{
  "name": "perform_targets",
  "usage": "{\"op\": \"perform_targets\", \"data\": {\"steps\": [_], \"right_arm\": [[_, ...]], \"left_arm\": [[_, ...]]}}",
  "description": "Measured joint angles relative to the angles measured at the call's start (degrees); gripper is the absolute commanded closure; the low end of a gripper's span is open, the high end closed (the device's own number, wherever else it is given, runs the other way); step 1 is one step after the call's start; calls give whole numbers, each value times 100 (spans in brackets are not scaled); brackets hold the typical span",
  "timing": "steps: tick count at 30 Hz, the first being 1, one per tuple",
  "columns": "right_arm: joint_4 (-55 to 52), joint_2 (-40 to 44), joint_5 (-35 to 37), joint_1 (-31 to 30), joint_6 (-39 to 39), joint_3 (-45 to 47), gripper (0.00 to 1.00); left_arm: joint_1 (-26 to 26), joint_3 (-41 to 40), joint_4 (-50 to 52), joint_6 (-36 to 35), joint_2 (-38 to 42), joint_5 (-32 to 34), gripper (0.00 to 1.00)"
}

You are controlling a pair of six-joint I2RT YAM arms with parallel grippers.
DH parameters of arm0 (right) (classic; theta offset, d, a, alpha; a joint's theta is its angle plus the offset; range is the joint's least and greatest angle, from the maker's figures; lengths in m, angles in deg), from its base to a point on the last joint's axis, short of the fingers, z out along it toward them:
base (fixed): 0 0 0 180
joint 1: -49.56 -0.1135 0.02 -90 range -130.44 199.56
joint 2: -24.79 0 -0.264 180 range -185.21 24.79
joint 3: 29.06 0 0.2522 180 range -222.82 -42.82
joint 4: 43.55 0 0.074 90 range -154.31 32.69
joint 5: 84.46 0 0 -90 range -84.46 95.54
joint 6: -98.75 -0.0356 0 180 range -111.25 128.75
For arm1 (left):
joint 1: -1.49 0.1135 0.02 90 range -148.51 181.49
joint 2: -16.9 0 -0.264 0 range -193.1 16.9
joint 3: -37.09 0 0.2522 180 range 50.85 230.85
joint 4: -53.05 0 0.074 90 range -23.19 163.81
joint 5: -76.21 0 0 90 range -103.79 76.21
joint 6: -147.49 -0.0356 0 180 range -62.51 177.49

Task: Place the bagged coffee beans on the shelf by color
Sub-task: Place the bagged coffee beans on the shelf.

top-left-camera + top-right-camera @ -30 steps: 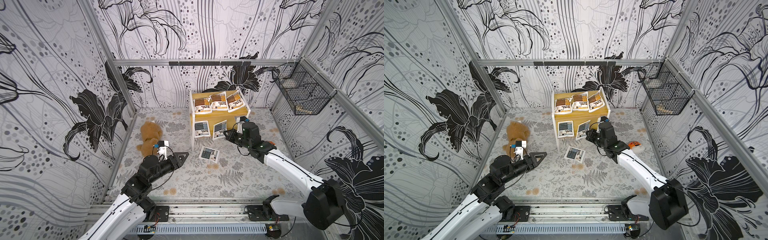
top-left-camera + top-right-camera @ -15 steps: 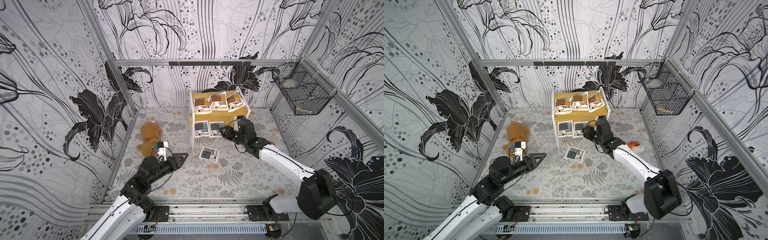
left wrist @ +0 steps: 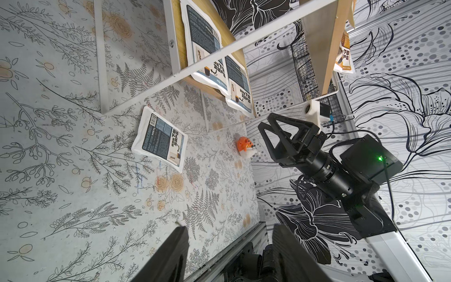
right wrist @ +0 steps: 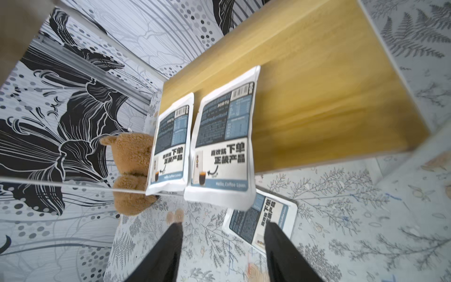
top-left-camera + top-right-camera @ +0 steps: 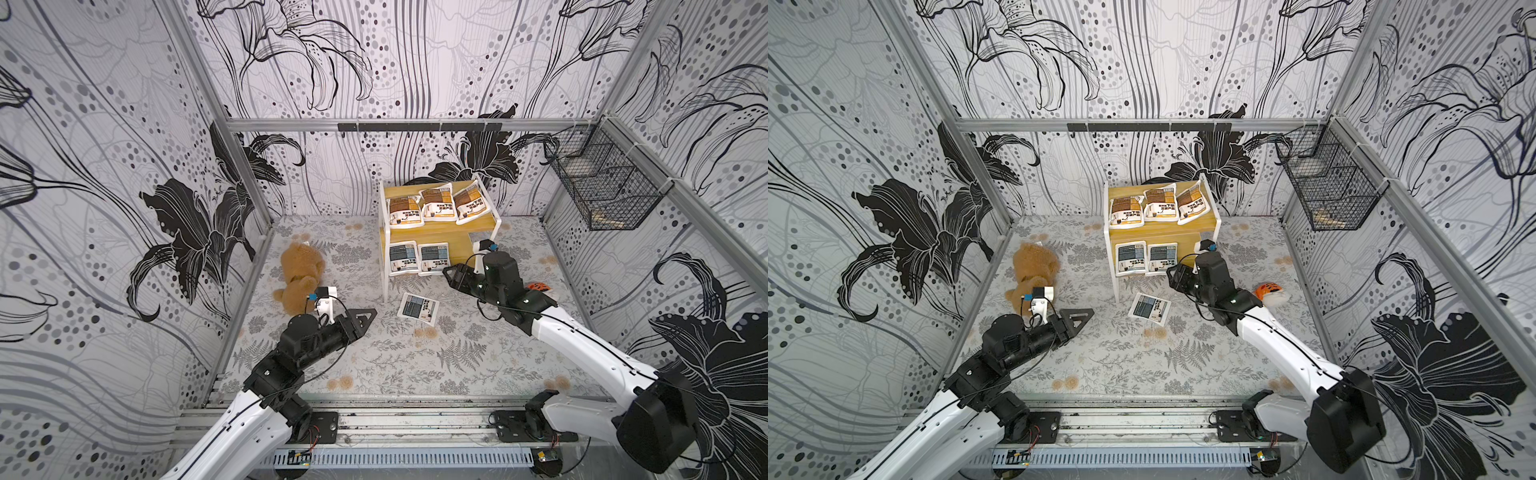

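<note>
Three flat white pouches with brown-orange label panels [image 5: 436, 206] lie side by side on the upper yellow board of the small white-framed two-tier shelf [image 5: 457, 251], and two matching pouches with grey-blue panels [image 5: 417, 257] lie on the lower board, their near ends overhanging its front edge; a bare stretch of lower board is free beside them. The sixth pouch, grey-blue [image 5: 418, 308], lies flat and slightly skewed on the floral-patterned surface [image 5: 415, 374] just in front of the shelf, between the two grippers. The right gripper [image 5: 451, 276] hovers near the lower board's front with its jaws apart and nothing between them; the left gripper [image 5: 365, 318] hangs above the surface, likewise parted and empty, aimed toward the loose pouch. That pouch looks light, soft and pillowy, with smooth film that will likely slip and contents that may shift, so lying flat it offers little to pinch; a sealed edge or corner seems the best hold. Hard to read: the right wrist view is blurred, and there the overhanging pouch and a gripper finger cover part of the loose one; the small orange-and-white toy [image 5: 539, 286] is mostly hidden behind the right arm in a top view; what sits in the black wire basket [image 5: 602, 187] on the wall cannot be made out
</note>
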Motion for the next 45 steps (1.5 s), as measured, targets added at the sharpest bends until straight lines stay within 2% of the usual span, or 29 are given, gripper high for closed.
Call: {"op": "perform_targets", "data": {"steps": [2,5,7,12,23,34,39,45], "right_arm": [[-98,81,22,-92,-2,92,56],[-160,79,35,-205,-24,214,76],[-190,15,28,-232,-9,258,85],[-219,-479,11,-229,87,144,93],[-249,-1628,39,-229,448,-916,94],[-426,-2020,70,-229,649,-1309,93],[-184,-1727,28,-245,588,-780,85],[179,-1016,-144,-299,348,649,65]], "left_arm": [[0,-79,-52,17,15,0,40],[0,-179,-103,46,20,0,40],[0,-227,-129,76,20,0,40],[0,-251,-157,101,87,0,40],[0,-258,-44,98,428,13,39],[0,-304,66,96,470,52,39],[0,-442,26,114,474,46,39],[-4,-942,-505,302,216,-39,39]]}}
